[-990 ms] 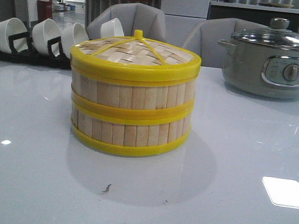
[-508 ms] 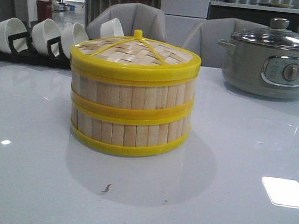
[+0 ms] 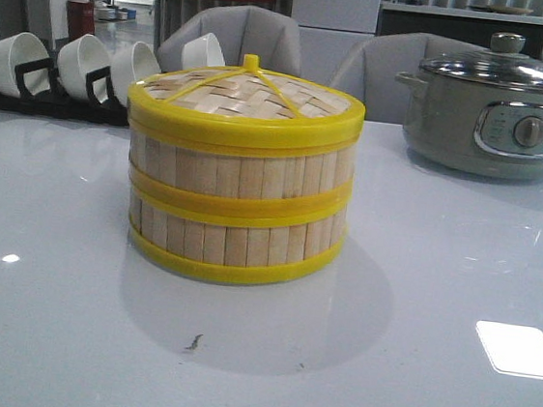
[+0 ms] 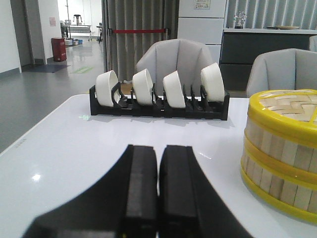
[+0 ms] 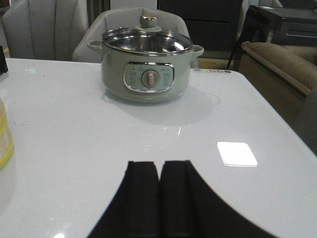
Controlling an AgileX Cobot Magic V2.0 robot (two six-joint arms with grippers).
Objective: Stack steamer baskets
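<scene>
Steamer baskets (image 3: 238, 200): two tiers stand one on the other, mid-table in the front view, with a woven lid (image 3: 249, 94) seated on the upper tier. Yellow bands line up at top, middle and bottom; no visible offset between tiers, so the stack reads as square and stable. Judgement: the stacking looks complete as things lie.

Left gripper (image 4: 157, 183): fingers pressed together, nothing between them, well above the white table (image 3: 407, 393). It sits beside the stack, apart from it, pointing toward the black rack of white bowls (image 4: 158, 89). The stack's edge shows in the left wrist view.

Right gripper (image 5: 159, 198): fingers together, empty, facing the grey-green pot (image 5: 146, 64) with its glass lid. Only a sliver of the stack shows at the frame edge.

Both arms sit out to the sides, well off the stack, which probably keeps it free from an accidental nudge.

Neither arm appears in the front view.
</scene>
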